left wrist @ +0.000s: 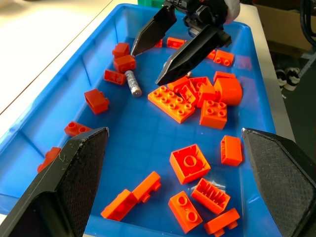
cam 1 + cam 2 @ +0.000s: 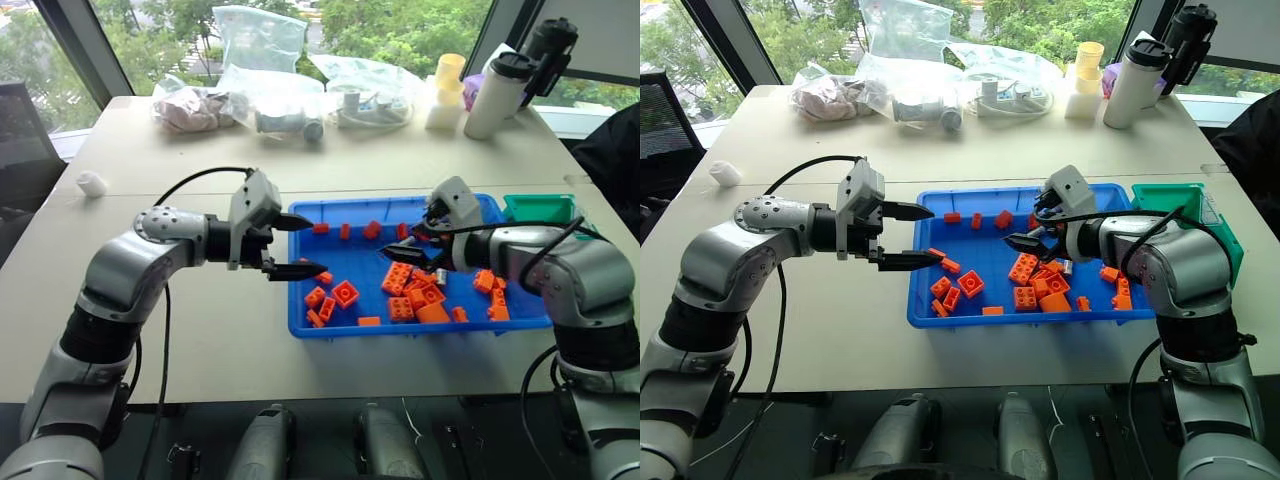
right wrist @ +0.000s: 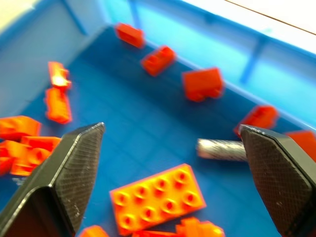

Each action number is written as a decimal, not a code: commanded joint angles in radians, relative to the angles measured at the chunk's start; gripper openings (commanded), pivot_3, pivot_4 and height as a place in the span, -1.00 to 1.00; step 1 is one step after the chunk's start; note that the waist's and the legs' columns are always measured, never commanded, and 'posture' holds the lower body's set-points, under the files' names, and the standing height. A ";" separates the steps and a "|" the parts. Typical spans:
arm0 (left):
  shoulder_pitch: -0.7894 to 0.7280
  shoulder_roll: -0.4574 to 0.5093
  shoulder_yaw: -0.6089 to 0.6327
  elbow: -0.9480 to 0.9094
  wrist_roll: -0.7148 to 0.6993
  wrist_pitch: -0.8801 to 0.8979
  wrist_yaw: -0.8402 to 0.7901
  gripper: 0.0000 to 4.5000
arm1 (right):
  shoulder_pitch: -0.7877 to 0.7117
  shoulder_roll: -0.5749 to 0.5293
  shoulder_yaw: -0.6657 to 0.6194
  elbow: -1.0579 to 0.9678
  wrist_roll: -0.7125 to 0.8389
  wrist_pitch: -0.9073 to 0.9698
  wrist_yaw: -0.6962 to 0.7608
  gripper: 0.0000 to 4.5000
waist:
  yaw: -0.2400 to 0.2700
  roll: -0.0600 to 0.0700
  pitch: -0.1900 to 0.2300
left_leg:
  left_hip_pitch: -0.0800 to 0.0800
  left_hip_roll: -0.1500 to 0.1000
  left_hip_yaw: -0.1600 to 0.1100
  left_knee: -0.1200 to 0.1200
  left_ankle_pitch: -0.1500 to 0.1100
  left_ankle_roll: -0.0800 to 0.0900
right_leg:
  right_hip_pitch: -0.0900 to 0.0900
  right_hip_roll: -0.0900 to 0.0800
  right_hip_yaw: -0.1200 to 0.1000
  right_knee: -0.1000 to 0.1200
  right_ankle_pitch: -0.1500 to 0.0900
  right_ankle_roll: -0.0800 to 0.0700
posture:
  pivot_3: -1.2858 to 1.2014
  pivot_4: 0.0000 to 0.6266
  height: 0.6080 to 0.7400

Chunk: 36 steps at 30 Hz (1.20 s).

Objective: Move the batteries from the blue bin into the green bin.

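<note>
right jaws: right gripper [image 1: 170,52] spread wide, empty, tips hanging low over the middle of the blue bin [image 2: 340,325].
left jaws: left gripper [image 2: 290,246] also parted wide, holding nothing, poised at the bin's left rim.
battery: one battery [image 1: 132,83] lying flat on the bin floor among orange bricks [image 1: 190,164], toward the bin's far wall; other batteries not made out.
key relation: battery sits just off one right fingertip, slightly to the side of the gap rather than centred in it; long axis points roughly from one finger toward the other, so jaws look set along it, not across it (judgement).
nearer arm: right, clearly; left is well apart.
green bin: green bin [image 2: 540,208] touching the blue bin's far right corner, near the worktop's right edge.
next: likely shift sideways, turn the wrist, then lower.
</note>
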 commanded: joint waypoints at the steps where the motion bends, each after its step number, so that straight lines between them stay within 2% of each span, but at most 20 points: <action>1: -0.010 -0.005 0.012 -0.026 -0.003 -0.010 0.006 1.00 | 0.010 0.013 0.033 -0.002 -0.018 -0.030 -0.007 0.99 | 0.000 0.000 0.000 | 0.000 0.000 0.000 0.000 0.000 0.000 | 0.000 0.000 0.000 0.000 0.000 0.000 | 0.03 -0.52 1.00; 22: -0.017 -0.003 0.022 -0.047 -0.020 0.014 0.019 1.00 | 0.005 0.117 0.079 0.129 -0.150 -0.105 -0.127 0.99 | -0.003 0.000 0.000 | 0.000 0.000 0.000 0.000 0.000 0.000 | 0.000 0.001 0.000 0.001 0.000 0.000 | 0.03 -0.52 1.00; 36: -0.011 -0.006 0.019 -0.053 -0.013 0.018 0.028 1.00 | -0.011 0.132 0.116 0.247 -0.210 -0.219 -0.095 0.99 | -0.002 0.000 0.000 | 0.000 0.000 0.000 0.000 0.000 0.000 | 0.000 0.001 0.000 0.001 0.000 0.000 | 0.03 -0.52 1.00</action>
